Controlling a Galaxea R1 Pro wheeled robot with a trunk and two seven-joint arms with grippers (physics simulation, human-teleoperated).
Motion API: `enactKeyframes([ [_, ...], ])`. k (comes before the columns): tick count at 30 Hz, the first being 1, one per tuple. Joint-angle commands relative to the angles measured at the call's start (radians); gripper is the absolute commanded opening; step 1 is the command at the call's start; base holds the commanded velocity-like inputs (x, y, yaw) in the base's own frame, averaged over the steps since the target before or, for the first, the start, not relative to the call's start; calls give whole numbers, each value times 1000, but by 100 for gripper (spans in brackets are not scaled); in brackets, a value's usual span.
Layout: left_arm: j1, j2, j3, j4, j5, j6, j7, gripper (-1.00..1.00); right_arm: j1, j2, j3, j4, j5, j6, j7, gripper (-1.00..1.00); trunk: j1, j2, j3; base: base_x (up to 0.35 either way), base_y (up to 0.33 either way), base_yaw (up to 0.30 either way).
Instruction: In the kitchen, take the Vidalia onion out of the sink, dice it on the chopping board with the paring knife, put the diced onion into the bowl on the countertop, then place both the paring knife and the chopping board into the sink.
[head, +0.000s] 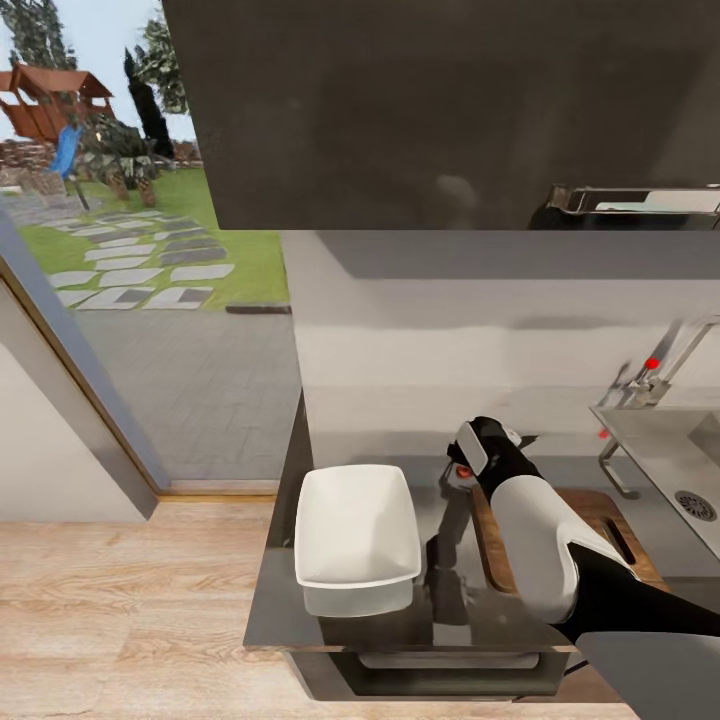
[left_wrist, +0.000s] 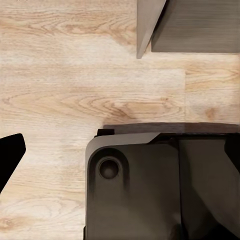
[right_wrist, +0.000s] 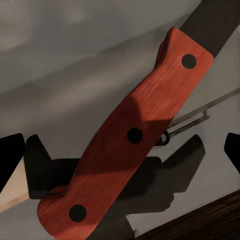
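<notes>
Your right gripper (head: 462, 462) is hovering with jaws spread and empty directly over the knife (right_wrist: 125, 135), which is lying on the counter (head: 440, 580) between bowl (head: 356, 530) and board (head: 600, 520), handle slanting across the gap between the fingers.

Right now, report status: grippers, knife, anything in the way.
Right gripper down over the paring knife, open, not gripping. Knife flat on countertop between bowl and chopping board. Nothing blocking.

I'm seeing pale wooden floor (head: 120, 590), a white wall (head: 440, 330), a dark overhead cabinet (head: 420, 100), and a glass door (head: 150, 260) showing the garden.
</notes>
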Motion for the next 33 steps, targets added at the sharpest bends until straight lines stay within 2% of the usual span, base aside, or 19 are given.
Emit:
enactKeyframes([
  [1,0,0,-2,-1,3,-1,1,100,-1,1,-4,-2,1,4,-3,100,1,-2,-2,0,0,0],
  [14,0,0,-2,-1,2,-1,1,100,0,-9,-5,-3,-1,4,6,100,1,-2,-2,0,0,0],
  [18,0,0,-2,0,2,-2,1,100,0,-15,-5,-3,0,5,27,100,1,-2,-2,0,0,0],
  [23,0,0,-2,2,2,-1,1,100,0,-33,-6,-2,1,25,96,100,1,-2,-2,0,0,0],
  [33,0,0,-2,2,2,-2,1,100,0,-39,-6,-2,1,27,105,100,1,-2,-2,0,0,0],
])
